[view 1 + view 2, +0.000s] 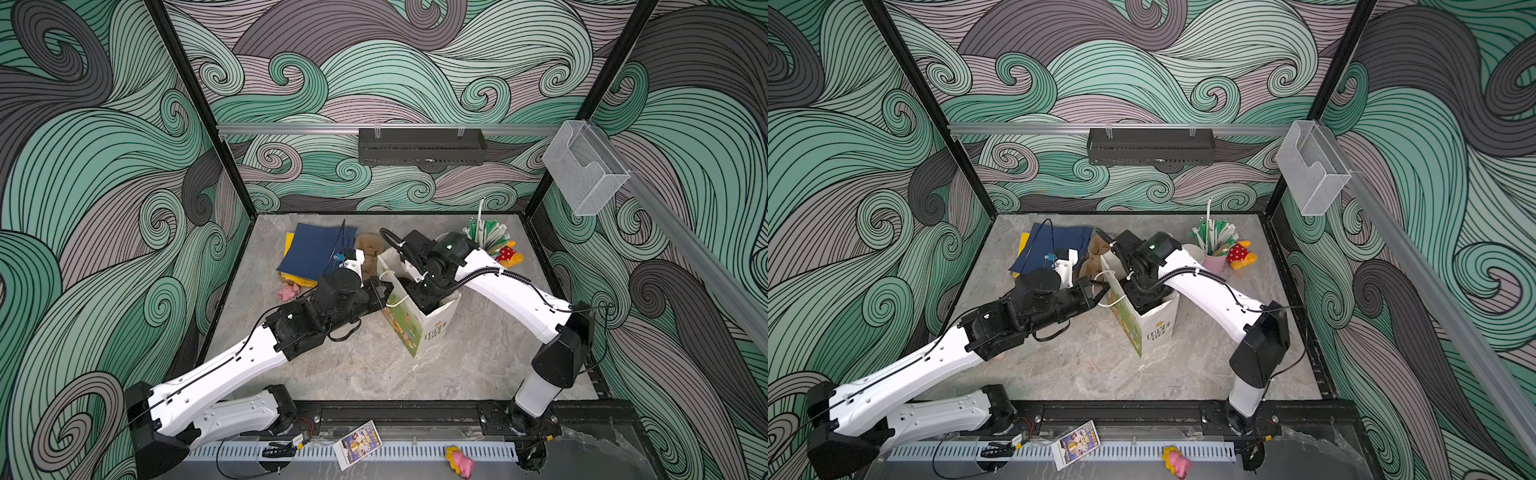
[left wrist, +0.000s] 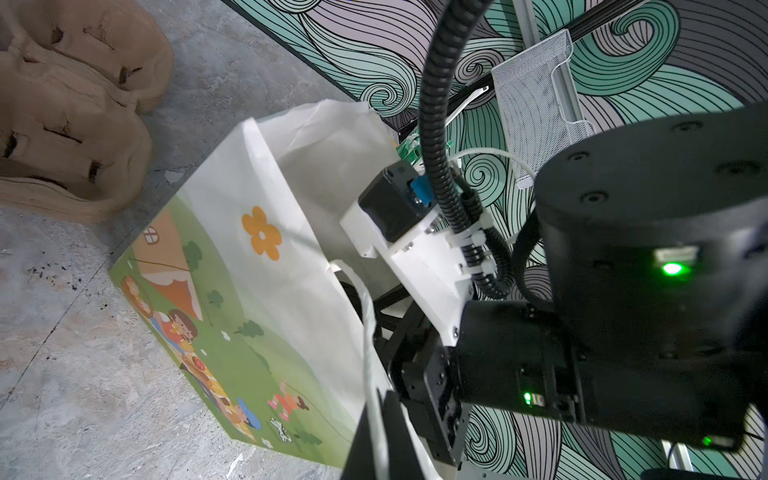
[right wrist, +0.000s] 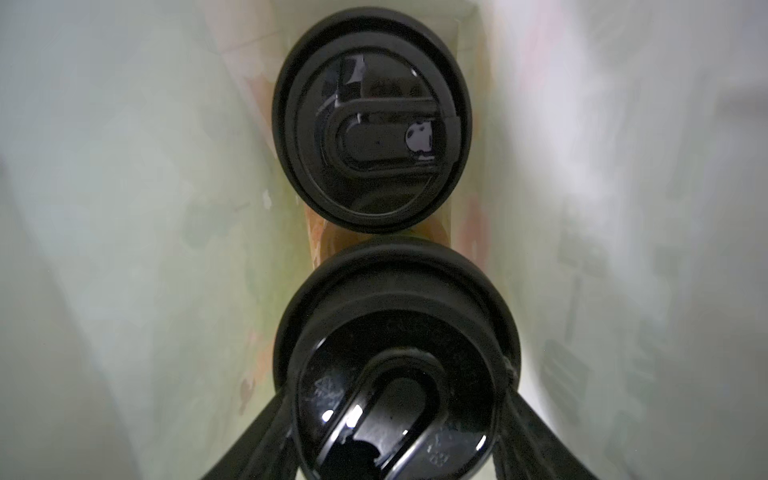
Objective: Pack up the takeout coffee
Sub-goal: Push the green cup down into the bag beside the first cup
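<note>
Centre of both top views: paper bag (image 1: pixel 432 328) upright, mouth open. Left gripper (image 1: pixel 386 291) at its left rim — jaws fully closed, pinching the rim beside the cord handle (image 2: pixel 368 316). Right gripper (image 3: pixel 397 380) deep inside; jaws spread wide, clamped on the nearer lidded cup (image 3: pixel 395 424), lower centre of the right wrist view. Second lidded cup (image 3: pixel 372 124) above it, nearly touching. Cannot tell whether the held cup is seated. Risks: rim pinch slips and bag tips; release knocks the neighbour — little room; wrist snags the handle on withdrawal.
</note>
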